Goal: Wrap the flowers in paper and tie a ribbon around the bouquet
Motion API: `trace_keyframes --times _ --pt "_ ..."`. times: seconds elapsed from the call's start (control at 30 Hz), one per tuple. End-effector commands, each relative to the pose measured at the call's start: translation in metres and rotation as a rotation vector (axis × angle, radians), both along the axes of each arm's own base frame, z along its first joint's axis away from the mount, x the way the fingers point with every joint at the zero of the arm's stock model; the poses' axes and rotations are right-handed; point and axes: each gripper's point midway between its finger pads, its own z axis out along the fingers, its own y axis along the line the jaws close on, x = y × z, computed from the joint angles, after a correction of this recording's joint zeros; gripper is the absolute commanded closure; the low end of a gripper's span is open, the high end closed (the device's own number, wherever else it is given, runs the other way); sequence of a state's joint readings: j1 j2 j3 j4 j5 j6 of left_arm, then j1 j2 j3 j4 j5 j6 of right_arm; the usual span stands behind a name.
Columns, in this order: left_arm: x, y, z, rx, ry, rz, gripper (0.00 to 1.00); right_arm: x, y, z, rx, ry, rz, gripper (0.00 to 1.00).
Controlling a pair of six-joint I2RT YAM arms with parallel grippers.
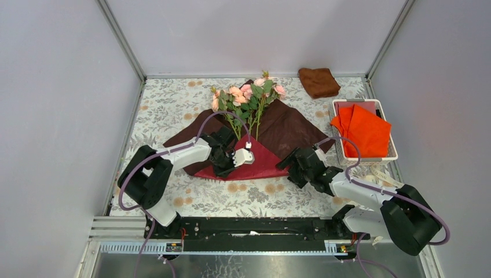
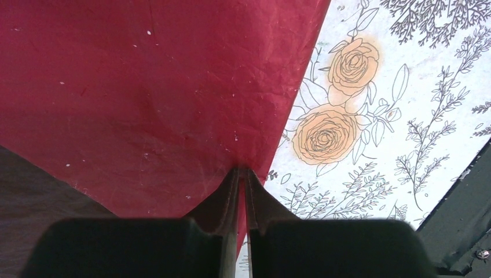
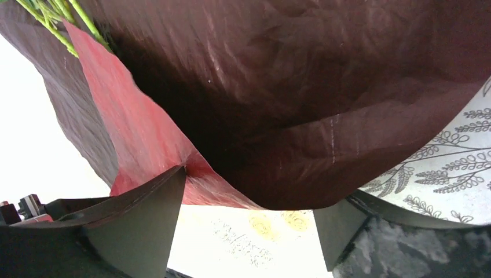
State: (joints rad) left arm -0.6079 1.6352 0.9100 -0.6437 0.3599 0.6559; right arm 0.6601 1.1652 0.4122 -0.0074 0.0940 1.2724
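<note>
Pressing down the red near edge of the paper [image 1: 292,124], the left gripper [image 2: 243,174] is shut with its tips resting on it. The right gripper [image 3: 255,200] stands spread wide at the paper's right edge, gripping nothing. The flowers [image 1: 246,98] lie on the sheet in the middle of the desk [image 1: 168,104], blooms pointing away from the arms.

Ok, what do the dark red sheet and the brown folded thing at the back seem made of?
The dark red sheet looks like thin matte paper: fine creases, sharp wrinkles, darker maroon reverse. The brown cloth seems soft fabric, perhaps towelling: plump rounded folds, no shine.
</note>
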Motion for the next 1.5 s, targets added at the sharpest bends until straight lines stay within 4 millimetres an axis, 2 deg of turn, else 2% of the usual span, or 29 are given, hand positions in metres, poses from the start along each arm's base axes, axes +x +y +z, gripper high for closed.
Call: trace_keyframes --times 0.0,0.1,0.13,0.17,0.2,0.23,0.37,0.43,0.5,0.57,0.67,0.73,0.77,0.9,1.1,1.17,1.23,1.27,1.37,1.47 --pt "-0.029 0.008 -0.019 0.023 0.107 -0.006 0.87 0.009 -0.015 -0.009 -0.053 -0.067 -0.060 0.22" --pt "-0.025 0.007 -0.014 0.021 0.093 0.003 0.87 0.012 -0.020 -0.006 -0.125 -0.109 -0.007 0.42" --pt "-0.022 0.005 -0.010 0.020 0.087 0.015 0.87 0.013 -0.021 -0.006 -0.139 -0.114 0.007 0.58" --pt "-0.019 0.003 -0.006 0.018 0.085 0.027 0.87 0.013 -0.021 -0.007 -0.147 -0.113 0.017 0.80" --pt "-0.016 0.000 0.000 0.014 0.080 0.036 0.87 0.012 -0.019 -0.008 -0.152 -0.104 0.029 0.90" --pt "-0.012 -0.004 0.007 0.008 0.074 0.042 0.86 0.011 -0.018 -0.008 -0.162 -0.098 0.049 0.94" --pt "0.001 -0.033 0.041 -0.036 0.039 0.032 0.79 0.013 -0.019 -0.002 -0.210 -0.110 0.101 0.96" --pt "0.003 -0.057 0.059 -0.094 0.043 0.008 0.70 0.016 -0.021 0.005 -0.232 -0.133 0.109 0.96" --pt "0.007 -0.081 0.070 -0.176 0.066 -0.001 0.67 0.019 -0.022 0.011 -0.254 -0.159 0.131 0.96" --pt "0.020 -0.098 0.065 -0.207 0.078 0.030 0.67 0.021 -0.022 0.015 -0.269 -0.175 0.150 0.95" --pt "0.038 -0.111 0.036 -0.167 0.115 0.090 0.71 0.022 -0.020 0.019 -0.268 -0.190 0.161 0.90" --pt "0.041 -0.119 0.022 -0.156 0.156 0.115 0.72 0.020 -0.018 0.017 -0.251 -0.188 0.172 0.84" --pt "0.043 -0.121 0.015 -0.158 0.169 0.125 0.73 0.018 -0.017 0.014 -0.241 -0.179 0.174 0.77" --pt "0.035 -0.120 0.000 -0.154 0.212 0.132 0.73 0.008 -0.010 0.001 -0.182 -0.135 0.177 0.57" --pt "0.027 -0.112 -0.008 -0.132 0.220 0.123 0.72 0.001 0.009 -0.007 -0.103 -0.106 0.184 0.45" --pt "0.026 -0.112 -0.009 -0.133 0.227 0.121 0.72 0.001 0.010 -0.010 -0.112 -0.102 0.184 0.44" --pt "0.026 -0.113 -0.009 -0.136 0.228 0.119 0.72 0.004 0.013 -0.012 -0.116 -0.104 0.189 0.46" --pt "0.025 -0.113 -0.009 -0.139 0.231 0.119 0.72 0.005 0.013 -0.013 -0.122 -0.107 0.191 0.52" --pt "0.026 -0.113 -0.004 -0.144 0.227 0.115 0.72 0.012 0.008 -0.010 -0.177 -0.143 0.201 0.85" --pt "0.031 -0.113 0.019 -0.172 0.204 0.106 0.68 0.021 -0.004 -0.001 -0.302 -0.204 0.222 0.99"
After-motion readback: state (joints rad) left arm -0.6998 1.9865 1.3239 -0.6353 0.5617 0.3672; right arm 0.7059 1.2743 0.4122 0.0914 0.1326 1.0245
